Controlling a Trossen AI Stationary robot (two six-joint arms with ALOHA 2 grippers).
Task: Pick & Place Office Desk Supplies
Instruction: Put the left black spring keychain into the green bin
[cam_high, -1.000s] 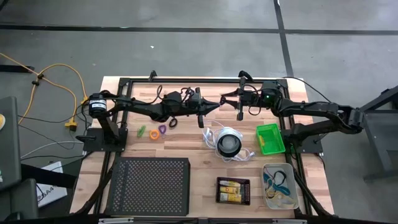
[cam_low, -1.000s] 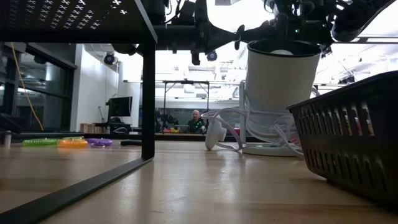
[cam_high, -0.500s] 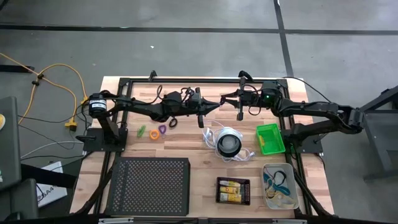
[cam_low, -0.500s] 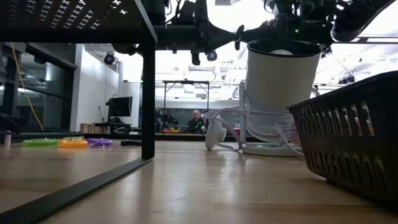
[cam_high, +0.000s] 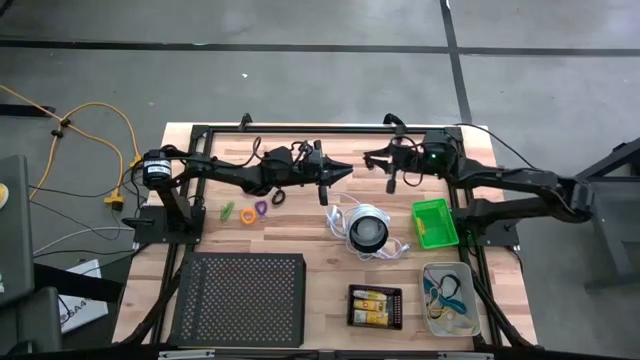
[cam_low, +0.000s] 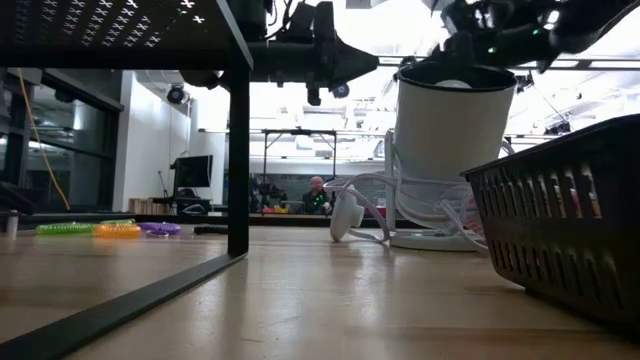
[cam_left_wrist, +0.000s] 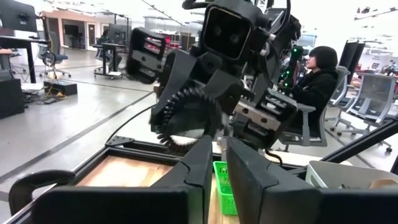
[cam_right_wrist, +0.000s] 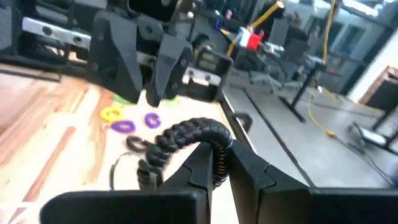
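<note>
Both arms were raised above the far half of the worktop (cam_high: 320, 265), meeting tip to tip near its middle, just inside the black frame rail (cam_high: 300, 128) along the far edge. The left gripper (cam_high: 343, 170) pointed at the right gripper (cam_high: 370, 158) with only a small gap between them; the left jaws stood a narrow slit apart with nothing between them, while the right jaws were closed on a dark coiled loop (cam_right_wrist: 186, 134) that arched over their tips, off the worktop. Below the left arm lay the other loops in a short row: green (cam_high: 228, 211), orange (cam_high: 246, 215), purple (cam_high: 261, 208), and a dark one (cam_high: 277, 198) nearest the arm. Bare wood lay open between that row and the round white-and-black object (cam_high: 367, 231), whose white cord spread around it, almost under the meeting point. The green tray (cam_high: 433, 222) sat just right of it, under the right arm. Along the near edge stood the black perforated tray (cam_high: 240, 285) on the left, a small black tray holding yellow packs (cam_high: 375, 306) in the middle, and the clear tray (cam_high: 449, 299) with teal and dark cords at the right corner. The strip of wood between the black perforated tray and the small black tray was bare. A seated person (cam_left_wrist: 320, 78) showed beyond the worktop.
</note>
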